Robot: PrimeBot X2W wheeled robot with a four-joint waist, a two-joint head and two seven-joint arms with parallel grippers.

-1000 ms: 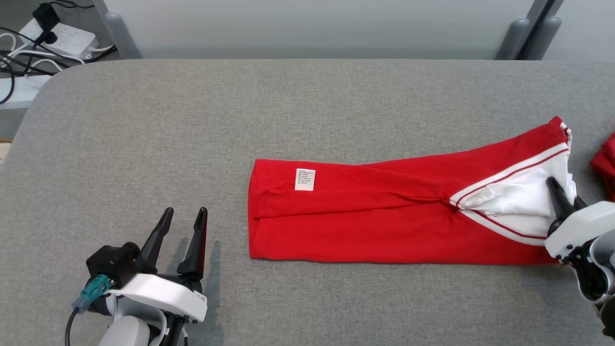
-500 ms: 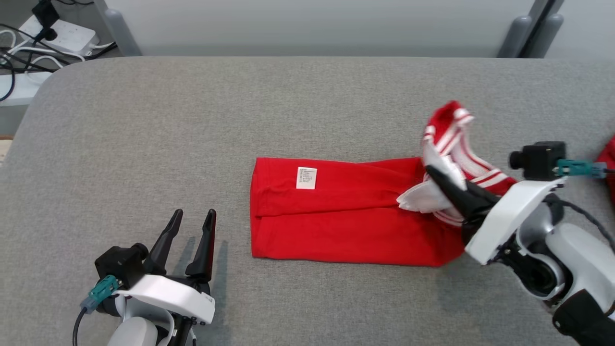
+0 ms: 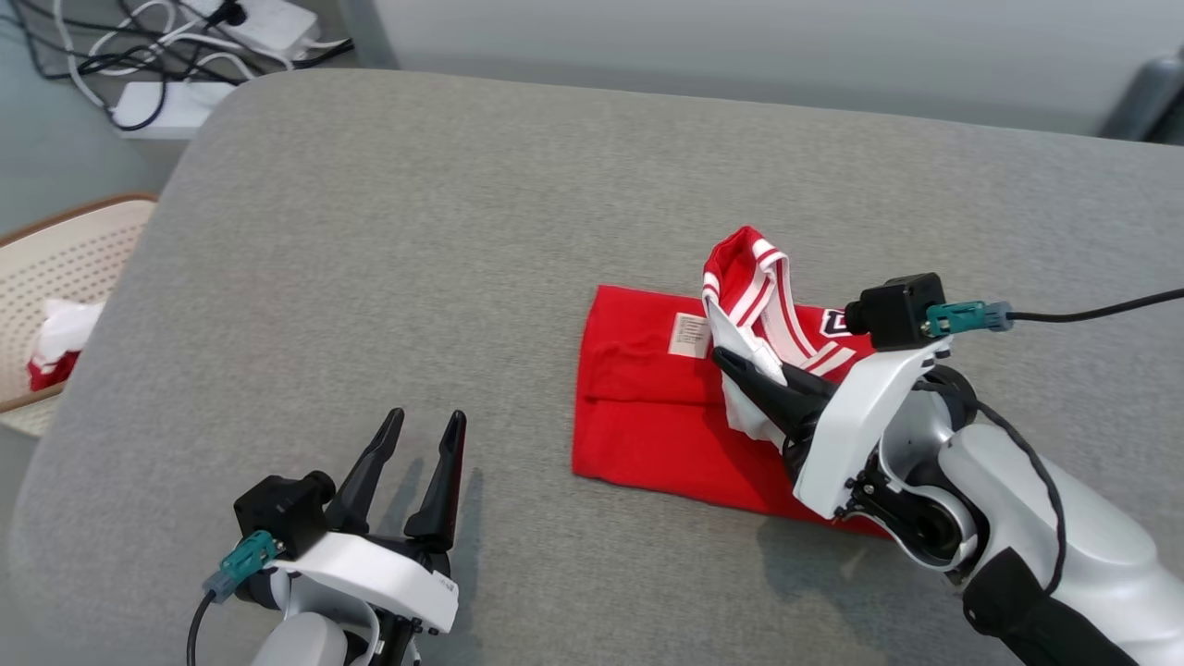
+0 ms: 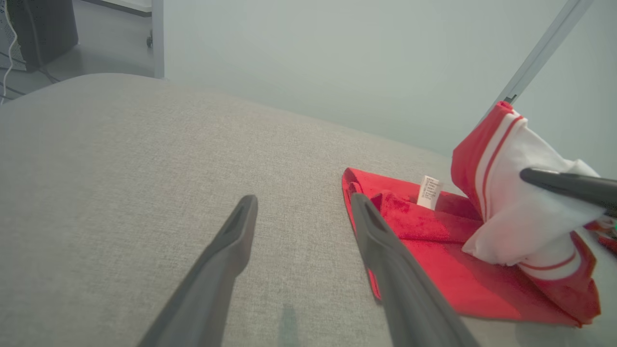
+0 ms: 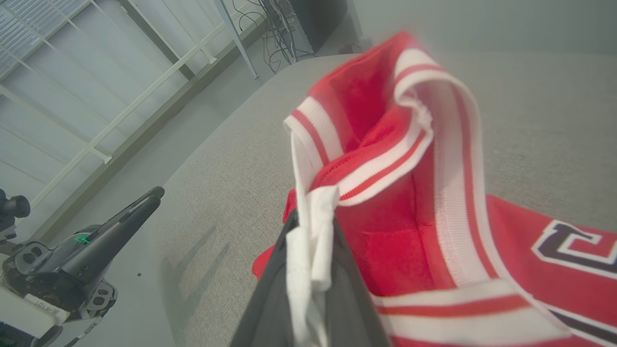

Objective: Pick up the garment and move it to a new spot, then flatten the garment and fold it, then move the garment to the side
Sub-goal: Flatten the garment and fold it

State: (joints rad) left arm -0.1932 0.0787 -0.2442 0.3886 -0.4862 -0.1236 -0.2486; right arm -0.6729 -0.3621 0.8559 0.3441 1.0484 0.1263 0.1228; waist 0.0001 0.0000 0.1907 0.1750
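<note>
While pinched in right pincer (image 3: 731, 365), garment (image 3: 638, 425) end aloft.

left tool (image 3: 425, 416) gaping, low; right tool (image 3: 724, 359) pinched closed, raised.

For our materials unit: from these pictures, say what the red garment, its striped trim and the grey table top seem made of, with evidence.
The garment: soft matte knit, possibly cotton jersey; it creases and drapes limply. The striped trim: ribbed knit; fine ridges show. The table top: apparently woven grey cloth covering; flecked, matte weave.
</note>
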